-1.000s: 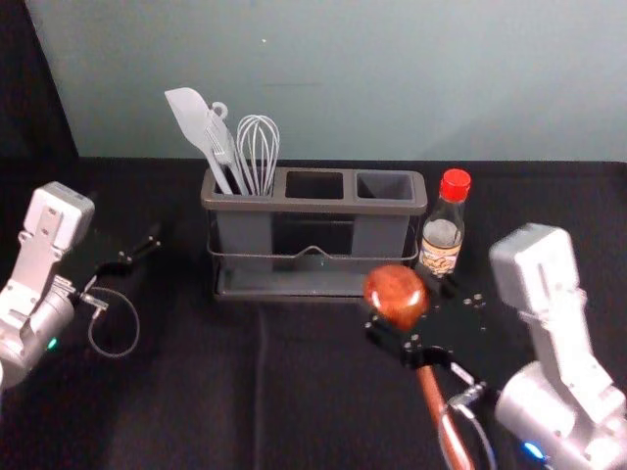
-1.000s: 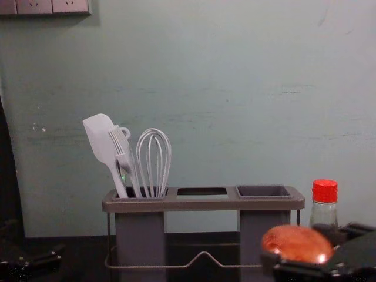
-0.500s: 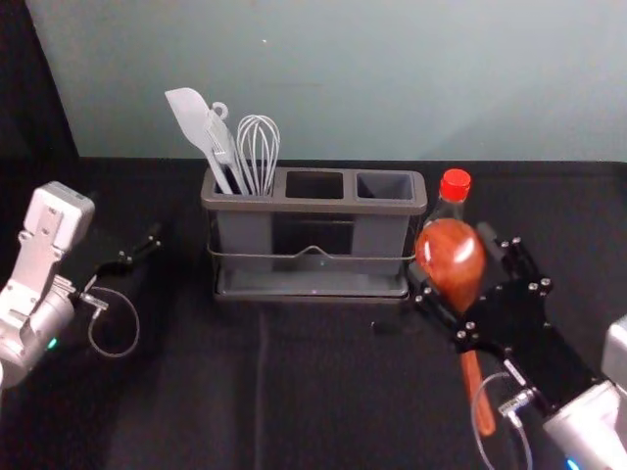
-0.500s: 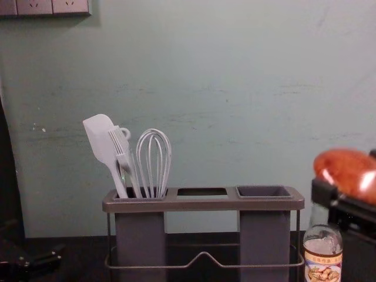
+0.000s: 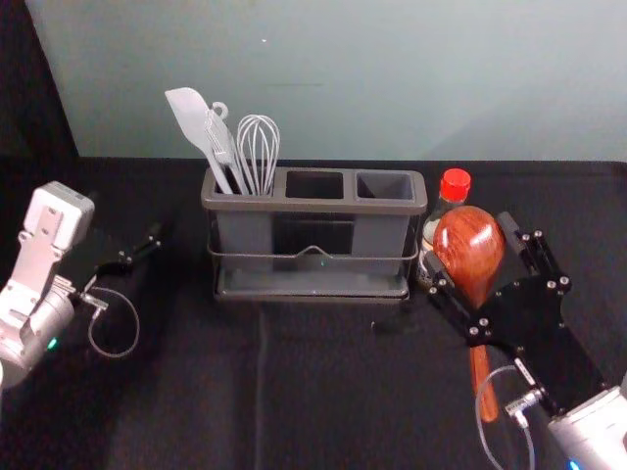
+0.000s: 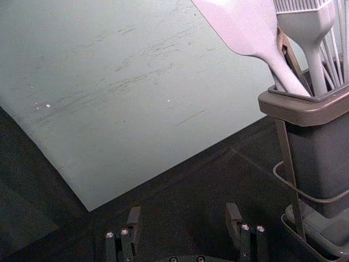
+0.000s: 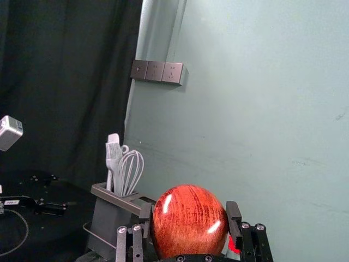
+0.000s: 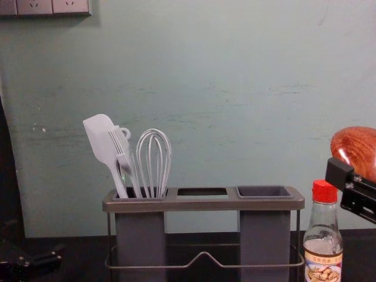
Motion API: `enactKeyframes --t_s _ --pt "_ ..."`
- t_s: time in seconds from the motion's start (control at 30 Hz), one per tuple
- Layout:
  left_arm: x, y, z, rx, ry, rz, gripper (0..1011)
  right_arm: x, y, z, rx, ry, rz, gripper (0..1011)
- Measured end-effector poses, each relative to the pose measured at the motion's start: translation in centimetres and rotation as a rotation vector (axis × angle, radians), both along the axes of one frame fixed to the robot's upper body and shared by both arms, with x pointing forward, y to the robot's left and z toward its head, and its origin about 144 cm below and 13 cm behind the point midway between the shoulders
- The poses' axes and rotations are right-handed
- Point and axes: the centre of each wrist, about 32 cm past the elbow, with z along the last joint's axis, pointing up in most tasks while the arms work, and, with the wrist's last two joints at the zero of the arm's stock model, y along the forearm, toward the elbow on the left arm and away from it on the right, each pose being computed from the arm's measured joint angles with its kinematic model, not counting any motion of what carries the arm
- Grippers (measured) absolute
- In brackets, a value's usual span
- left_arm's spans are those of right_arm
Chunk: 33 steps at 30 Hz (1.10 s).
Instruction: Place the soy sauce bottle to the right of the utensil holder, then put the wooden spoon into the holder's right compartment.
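Observation:
The grey utensil holder (image 5: 313,206) has a white spatula, brush and whisk in its left compartment; its middle and right (image 5: 385,184) compartments are empty. Just right of it, the red-capped soy sauce bottle (image 5: 455,184) stands upright, clearly seen in the chest view (image 8: 323,247). My right gripper (image 5: 469,243), at the front right of the bottle, is shut on the wooden spoon (image 5: 464,231), bowl up and handle toward me. In the right wrist view the gripper (image 7: 190,210) has the bowl (image 7: 188,224) between its fingers. My left gripper (image 5: 139,249) stays parked at left; its wrist view shows the gripper (image 6: 182,221) open.
Black cloth (image 5: 196,392) covers the table. A pale wall (image 5: 392,78) rises behind the holder, with switch plates (image 8: 53,6) high on the left. Wire rails (image 8: 204,255) run around the holder's front.
My right gripper has risen and moved rightward with the spoon in it, and the bottle shows more fully in the chest view. The left arm, holder and bottle stay put.

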Motion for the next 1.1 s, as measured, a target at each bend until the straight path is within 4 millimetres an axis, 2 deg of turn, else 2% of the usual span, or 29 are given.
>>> enactKeyframes --t_s 0.7,0.87,1.07,1.1 --pt "0.0 0.0 0.0 0.0 0.0 0.0 1000 0.3 0.0 0.4 0.001 0.002 0.017 838" --pt "0.0 0.0 0.0 0.0 0.0 0.0 1000 1.6 0.2 1.3 0.015 -0.019 0.05 838" --pt "0.0 0.0 0.0 0.0 0.0 0.0 1000 4.9 0.6 2.6 0.069 -0.107 0.121 838" --pt "0.0 0.0 0.0 0.0 0.0 0.0 1001 4.9 0.6 2.6 0.069 -0.107 0.121 838"
